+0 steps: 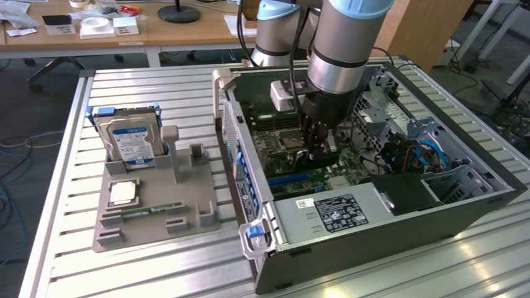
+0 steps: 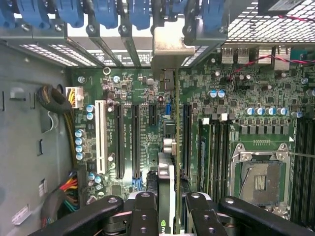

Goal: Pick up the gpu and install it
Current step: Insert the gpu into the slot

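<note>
Gripper (image 2: 170,206) clamped on gpu (image 2: 166,172), edge-on over motherboard (image 2: 133,83); empty slots (image 2: 120,142) alongside. Card logo unreadable. Exterior view: blue-labelled hard drive (image 1: 128,139) at 9 o'clock of case (image 1: 373,245).

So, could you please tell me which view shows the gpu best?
The wrist view: the gpu stands edge-on in the gripper over the slots. The exterior view shows a sliver below the gripper.

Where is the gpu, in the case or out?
In: the gpu stands on edge between the jaws, inside the case over the motherboard. Seated or not, cannot tell.
</note>
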{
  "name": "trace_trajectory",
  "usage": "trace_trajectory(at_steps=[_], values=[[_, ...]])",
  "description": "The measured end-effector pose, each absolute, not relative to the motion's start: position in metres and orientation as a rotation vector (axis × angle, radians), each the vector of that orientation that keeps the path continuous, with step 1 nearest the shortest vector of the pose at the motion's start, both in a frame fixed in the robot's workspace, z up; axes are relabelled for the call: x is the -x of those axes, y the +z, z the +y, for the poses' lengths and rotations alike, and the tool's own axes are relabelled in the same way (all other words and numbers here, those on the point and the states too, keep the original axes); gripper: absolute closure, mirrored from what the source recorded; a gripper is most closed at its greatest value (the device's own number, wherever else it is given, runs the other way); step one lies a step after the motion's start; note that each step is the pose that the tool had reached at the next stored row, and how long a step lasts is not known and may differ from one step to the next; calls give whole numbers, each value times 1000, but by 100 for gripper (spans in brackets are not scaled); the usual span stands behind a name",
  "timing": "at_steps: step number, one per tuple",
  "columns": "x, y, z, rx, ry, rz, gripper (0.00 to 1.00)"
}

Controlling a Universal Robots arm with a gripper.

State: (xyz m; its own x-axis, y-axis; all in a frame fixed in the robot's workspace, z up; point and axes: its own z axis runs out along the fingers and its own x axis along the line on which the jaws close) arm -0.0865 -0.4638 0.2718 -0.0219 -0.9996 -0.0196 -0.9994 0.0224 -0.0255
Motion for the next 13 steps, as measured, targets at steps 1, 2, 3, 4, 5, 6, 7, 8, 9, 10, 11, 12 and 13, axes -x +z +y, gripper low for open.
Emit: trace_trajectory(at_steps=[1, 2, 3, 4, 5, 6, 7, 8, 9, 10, 11, 12, 13], values=[[87, 272, -464, 2174, -7, 2223, 73], [87, 271, -463, 2174, -7, 2223, 73], [88, 271, -463, 2174, -7, 2223, 73], [88, 271, -463, 2175, -7, 2223, 73], [88, 271, -463, 2174, -7, 2223, 73], [88, 271, -463, 2174, -7, 2223, 73], [88, 271, -463, 2174, -7, 2223, 73], [88, 271, -463, 2174, -7, 2223, 73], [88, 270, -463, 2174, -7, 2223, 73], [88, 270, -463, 2174, -7, 2223, 73], [88, 269, -463, 2174, -7, 2223, 73], [88, 269, -463, 2174, -7, 2223, 73], [88, 269, -463, 2175, -7, 2223, 73]])
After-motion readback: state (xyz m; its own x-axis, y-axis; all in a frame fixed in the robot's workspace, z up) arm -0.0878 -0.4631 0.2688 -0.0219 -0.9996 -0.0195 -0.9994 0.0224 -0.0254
